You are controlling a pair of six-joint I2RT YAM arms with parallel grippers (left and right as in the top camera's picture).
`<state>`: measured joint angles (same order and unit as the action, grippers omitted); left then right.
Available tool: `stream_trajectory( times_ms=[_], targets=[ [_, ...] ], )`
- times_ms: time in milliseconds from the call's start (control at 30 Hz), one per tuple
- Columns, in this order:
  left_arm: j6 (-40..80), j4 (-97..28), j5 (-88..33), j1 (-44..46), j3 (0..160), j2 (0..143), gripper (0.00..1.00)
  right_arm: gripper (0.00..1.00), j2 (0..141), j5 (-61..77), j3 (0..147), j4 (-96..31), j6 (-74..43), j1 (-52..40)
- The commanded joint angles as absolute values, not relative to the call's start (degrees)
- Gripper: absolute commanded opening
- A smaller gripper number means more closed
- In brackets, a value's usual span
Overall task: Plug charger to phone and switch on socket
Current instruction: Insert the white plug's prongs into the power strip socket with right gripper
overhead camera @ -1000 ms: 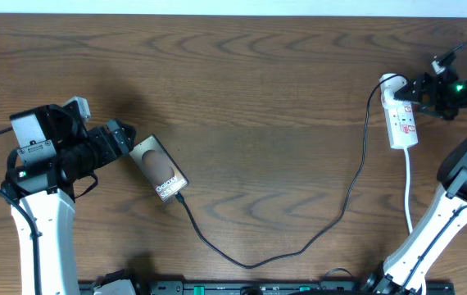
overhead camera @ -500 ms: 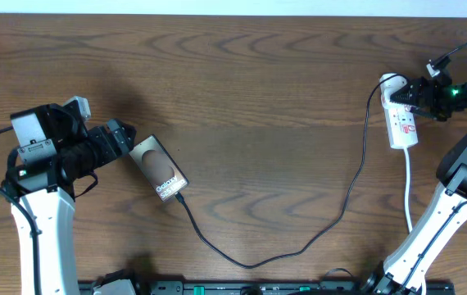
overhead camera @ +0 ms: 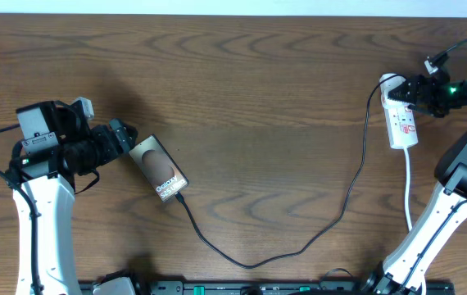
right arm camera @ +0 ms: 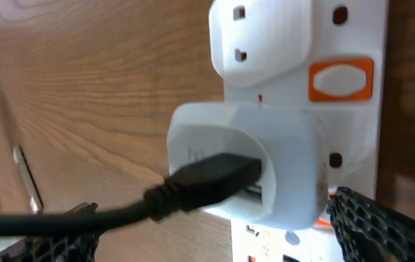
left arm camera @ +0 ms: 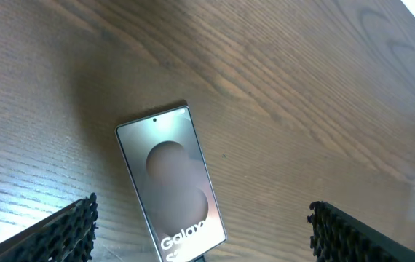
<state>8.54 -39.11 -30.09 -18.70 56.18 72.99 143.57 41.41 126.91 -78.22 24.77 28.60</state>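
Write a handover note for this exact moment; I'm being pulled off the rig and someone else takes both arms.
Left gripper: open, at the end of the phone away from the cable, not holding it.
Right gripper: open, fingers on either side of the white adapter on the socket.
The phone lies flat at the table's left. The charger runs from it across to the adapter at far right.
Done: the charger looks plugged into the phone.
Left: press the orange switch. Whether it is on can't be read.
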Motion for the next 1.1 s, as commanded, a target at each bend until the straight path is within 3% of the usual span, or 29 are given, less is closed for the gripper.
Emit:
stream_trajectory(
  times_ms=[0, 1067],
  targets=[
    [7.3, -38.9, -30.4, -18.9, 57.5, 73.2, 0.91, 0.99, 144.4, 43.7, 127.5, -78.3, 25.8, 26.1],
    [7.3, -39.8, -30.4, -18.9, 57.5, 73.2, 0.91, 0.99, 144.3, 38.9, 133.8, -81.9, 21.4, 28.1]
  ],
)
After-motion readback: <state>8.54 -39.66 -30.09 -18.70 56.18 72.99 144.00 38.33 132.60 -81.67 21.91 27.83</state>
